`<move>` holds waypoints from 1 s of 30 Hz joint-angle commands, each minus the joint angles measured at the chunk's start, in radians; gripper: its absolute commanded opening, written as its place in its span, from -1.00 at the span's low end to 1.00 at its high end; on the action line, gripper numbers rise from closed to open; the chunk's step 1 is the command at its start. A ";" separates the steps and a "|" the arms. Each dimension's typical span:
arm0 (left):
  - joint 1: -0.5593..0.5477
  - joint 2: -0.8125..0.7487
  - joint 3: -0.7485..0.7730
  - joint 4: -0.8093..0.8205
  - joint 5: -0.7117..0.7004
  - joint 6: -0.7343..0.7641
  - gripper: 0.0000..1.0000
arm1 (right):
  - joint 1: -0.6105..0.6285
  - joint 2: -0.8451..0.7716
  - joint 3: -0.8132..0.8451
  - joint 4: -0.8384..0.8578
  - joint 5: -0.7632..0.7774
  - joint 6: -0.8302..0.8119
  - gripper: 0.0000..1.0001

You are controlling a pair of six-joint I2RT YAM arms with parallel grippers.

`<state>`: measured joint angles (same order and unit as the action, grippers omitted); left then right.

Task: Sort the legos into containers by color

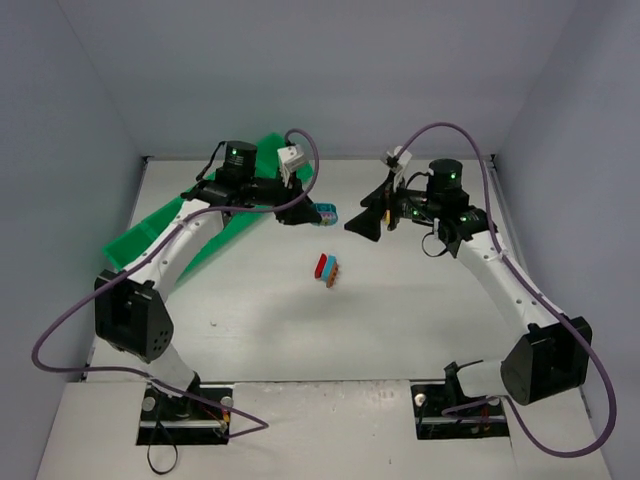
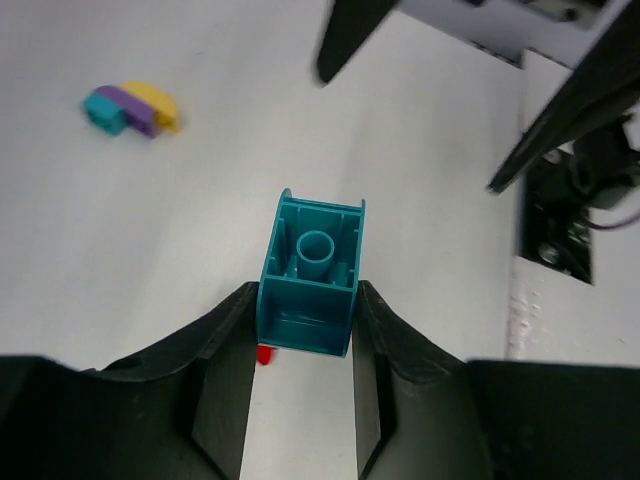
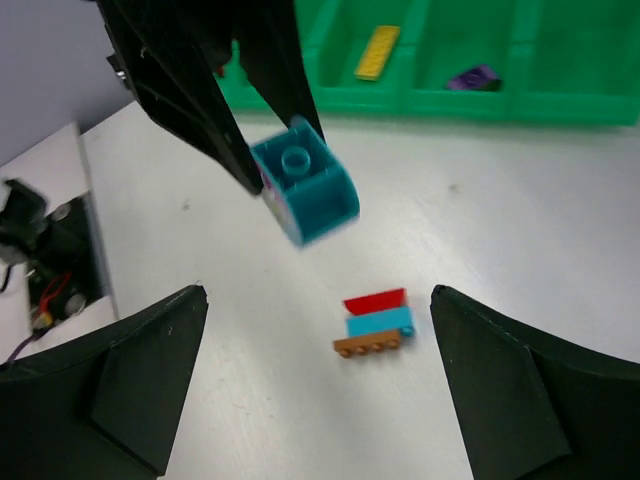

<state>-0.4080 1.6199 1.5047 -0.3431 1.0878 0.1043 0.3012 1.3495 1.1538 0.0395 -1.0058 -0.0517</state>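
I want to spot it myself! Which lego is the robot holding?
Find the long bright green plastic tray on the table's left. Right of it, the left arm's black claw pinches a chunky teal plastic brick. It's lifted up, unlike the red-teal-brown brick stack lying flat.

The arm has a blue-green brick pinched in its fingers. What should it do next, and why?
Probably swing the left gripper, shut on the teal brick, toward the green tray. The brick hangs above the table, outside the tray; two compartments hold a yellow piece and a purple one, so teal likely needs another.
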 commanded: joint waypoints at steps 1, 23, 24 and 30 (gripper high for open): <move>0.057 0.029 0.066 0.154 -0.191 -0.075 -1.00 | -0.053 -0.073 0.003 0.059 0.197 0.065 0.82; 0.081 0.649 0.666 0.381 -1.275 -0.284 -0.87 | -0.077 -0.207 -0.204 0.034 0.371 0.207 0.80; 0.081 0.666 0.681 0.385 -1.278 -0.278 -0.84 | -0.077 -0.207 -0.209 0.033 0.372 0.207 0.80; 0.086 0.747 0.730 0.406 -1.258 -0.265 -0.32 | -0.076 -0.213 -0.230 0.011 0.381 0.204 0.80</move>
<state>-0.3214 2.4077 2.1674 -0.0296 -0.1471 -0.1673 0.2237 1.1664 0.9222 0.0196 -0.6338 0.1459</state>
